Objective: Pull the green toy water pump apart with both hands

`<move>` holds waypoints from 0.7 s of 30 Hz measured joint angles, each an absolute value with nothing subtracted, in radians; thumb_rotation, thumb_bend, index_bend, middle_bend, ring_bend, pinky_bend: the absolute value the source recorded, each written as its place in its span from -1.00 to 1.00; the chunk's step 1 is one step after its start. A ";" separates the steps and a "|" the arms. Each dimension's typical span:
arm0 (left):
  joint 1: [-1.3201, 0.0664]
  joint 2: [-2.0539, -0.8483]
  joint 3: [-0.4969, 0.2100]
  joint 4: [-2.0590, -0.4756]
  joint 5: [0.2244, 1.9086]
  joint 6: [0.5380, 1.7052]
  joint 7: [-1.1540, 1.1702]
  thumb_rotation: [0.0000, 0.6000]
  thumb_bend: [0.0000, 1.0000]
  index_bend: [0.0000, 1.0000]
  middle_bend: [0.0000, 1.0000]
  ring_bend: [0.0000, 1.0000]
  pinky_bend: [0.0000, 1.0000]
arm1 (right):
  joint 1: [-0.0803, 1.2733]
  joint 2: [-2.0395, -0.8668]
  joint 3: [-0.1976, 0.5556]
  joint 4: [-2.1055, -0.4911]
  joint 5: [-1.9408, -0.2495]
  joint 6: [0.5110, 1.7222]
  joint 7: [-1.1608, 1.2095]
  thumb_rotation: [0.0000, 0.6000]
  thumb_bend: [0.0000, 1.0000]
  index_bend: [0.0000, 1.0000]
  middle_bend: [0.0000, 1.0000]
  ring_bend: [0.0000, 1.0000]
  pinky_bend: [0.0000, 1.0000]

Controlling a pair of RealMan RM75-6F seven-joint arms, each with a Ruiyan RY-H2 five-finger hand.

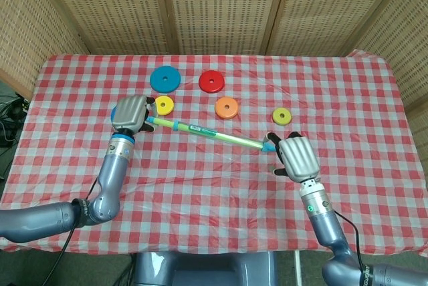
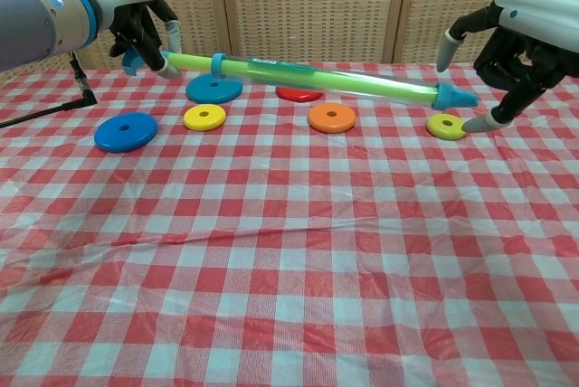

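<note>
Green toy water pump (image 1: 207,133) is hanging above the worktop (image 1: 221,179), slanting from centre left toward centre right of the frame. Your left robot hand (image 1: 130,113) is gripping its handle end. Your right robot hand (image 1: 293,158) is hovering with fingers spread beside the blue tip (image 2: 455,96), holding nothing.

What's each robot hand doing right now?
Left robot hand: holding the handle end of the green toy water pump, which is lifted off the table.
Right robot hand: open, fingers spread at the pump's blue tip, not gripping it.
</note>
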State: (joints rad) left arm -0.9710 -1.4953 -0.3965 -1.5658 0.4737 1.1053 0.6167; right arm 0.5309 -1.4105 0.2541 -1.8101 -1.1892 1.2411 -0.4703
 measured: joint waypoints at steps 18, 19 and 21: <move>-0.974 -1.482 -0.380 -1.597 0.464 1.111 0.597 1.00 0.14 0.72 0.89 0.81 0.54 | 0.554 -1.445 0.254 -1.799 -1.174 1.260 -0.486 1.00 -0.43 -0.18 0.88 0.81 -0.03; -0.973 -1.480 -0.379 -1.599 0.465 1.110 0.596 1.00 0.14 0.72 0.89 0.81 0.54 | 0.555 -1.446 0.255 -1.798 -1.174 1.262 -0.488 1.00 -0.43 -0.18 0.88 0.81 -0.03; -0.973 -1.478 -0.378 -1.604 0.468 1.110 0.592 1.00 0.14 0.72 0.89 0.81 0.54 | 0.558 -1.449 0.256 -1.797 -1.168 1.263 -0.497 1.00 -0.42 -0.17 0.87 0.81 -0.03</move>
State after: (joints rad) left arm -0.9731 -1.4778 -0.3784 -1.6041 0.4676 1.1102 0.5916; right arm 0.5580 -1.4490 0.2560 -1.7970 -1.1681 1.2625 -0.4966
